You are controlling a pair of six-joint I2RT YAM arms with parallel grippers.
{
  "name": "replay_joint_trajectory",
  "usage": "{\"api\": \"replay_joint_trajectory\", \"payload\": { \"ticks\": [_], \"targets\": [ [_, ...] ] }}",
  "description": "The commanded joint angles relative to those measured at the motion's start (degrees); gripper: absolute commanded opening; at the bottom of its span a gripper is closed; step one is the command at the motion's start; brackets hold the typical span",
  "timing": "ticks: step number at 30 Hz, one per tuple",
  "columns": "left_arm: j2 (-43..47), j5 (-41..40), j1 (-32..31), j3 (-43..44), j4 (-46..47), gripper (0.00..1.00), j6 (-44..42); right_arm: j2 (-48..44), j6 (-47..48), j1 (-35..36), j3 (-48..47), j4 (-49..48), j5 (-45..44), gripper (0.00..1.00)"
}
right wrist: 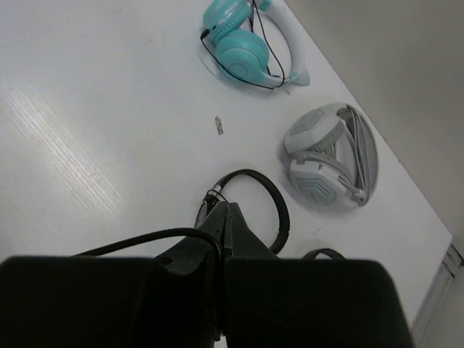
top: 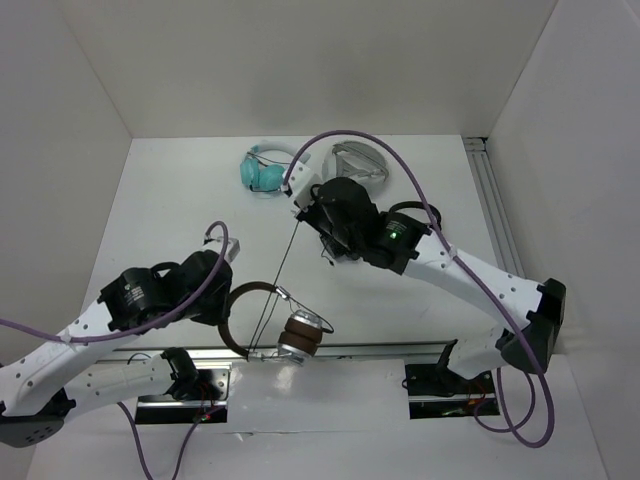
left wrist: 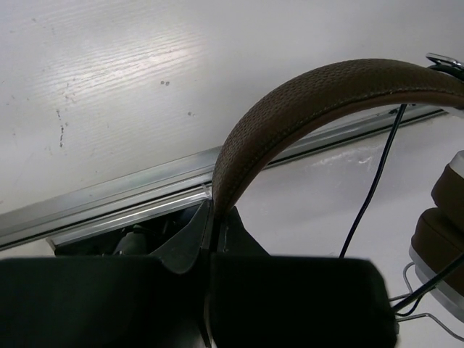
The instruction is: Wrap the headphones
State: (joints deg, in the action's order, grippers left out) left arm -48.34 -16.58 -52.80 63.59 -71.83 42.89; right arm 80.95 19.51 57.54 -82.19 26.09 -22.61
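Note:
The headphones (top: 285,322), with a brown headband (left wrist: 304,94) and silver earcups with brown pads (top: 303,335), are at the near edge of the table. My left gripper (top: 228,298) is shut on the headband, its fingers clamped on the band's lower end in the left wrist view (left wrist: 212,217). An earcup (left wrist: 442,239) shows at the right edge there. The thin black cable (top: 280,275) runs taut from the earcups up to my right gripper (top: 298,212), which is shut on it. In the right wrist view the cable (right wrist: 145,238) enters the closed jaws (right wrist: 226,217).
Teal headphones (top: 265,170) and a grey pair (top: 358,165) lie at the back of the table. A small black pair (right wrist: 272,203) lies under the right wrist, partly hidden. A metal rail (top: 390,350) runs along the near edge. White walls enclose the table.

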Motion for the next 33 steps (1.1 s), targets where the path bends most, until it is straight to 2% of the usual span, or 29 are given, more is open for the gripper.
{"api": "replay_joint_trajectory", "payload": {
  "ticks": [1, 7, 13, 17, 21, 24, 25, 26, 28, 33],
  "targets": [
    [1.2, 3.5, -1.0, 0.7, 3.0, 0.0, -1.8, -2.3, -1.1, -5.0, 1.7, -10.6, 7.1, 0.0],
    [4.0, 4.7, -1.0, 4.6, 4.8, 0.0, -1.8, 0.9, -5.3, -11.1, 7.0, -13.9, 22.0, 0.0],
    [4.0, 11.3, -1.0, 9.2, 8.0, 0.0, -5.6, 3.3, -8.1, -11.1, 10.9, -19.9, 29.6, 0.0],
    [3.4, 11.3, -1.0, 10.9, 8.7, 0.0, -5.6, 1.2, -10.3, -11.1, 16.2, -25.3, 35.5, 0.0],
    [3.9, 3.9, -1.0, 14.2, 8.2, 0.0, -2.1, -2.6, -15.5, -11.1, 23.2, -32.8, 43.3, 0.0],
    [3.3, -1.3, -1.0, 17.2, 5.8, 0.0, 1.0, -4.3, -21.1, -11.1, 32.8, -45.6, 46.3, 0.0],
    [3.3, -2.3, -1.0, 17.8, 5.7, 0.0, 3.0, -5.0, -25.2, -11.1, 35.9, -55.8, 46.3, 0.0],
    [3.3, -3.1, -1.0, 18.6, 5.0, 0.0, 3.9, -5.0, -26.9, -11.1, 41.6, -60.7, 46.3, 0.0],
    [3.3, -4.3, -1.0, 18.6, 5.0, 0.0, 5.9, -3.8, -30.8, -9.8, 45.4, -71.5, 45.5, 0.02],
    [4.6, -8.5, -1.0, 19.6, 6.8, 0.0, 10.2, 6.0, -37.5, -9.8, 46.3, -82.3, 48.6, 0.03]
  ]
}}
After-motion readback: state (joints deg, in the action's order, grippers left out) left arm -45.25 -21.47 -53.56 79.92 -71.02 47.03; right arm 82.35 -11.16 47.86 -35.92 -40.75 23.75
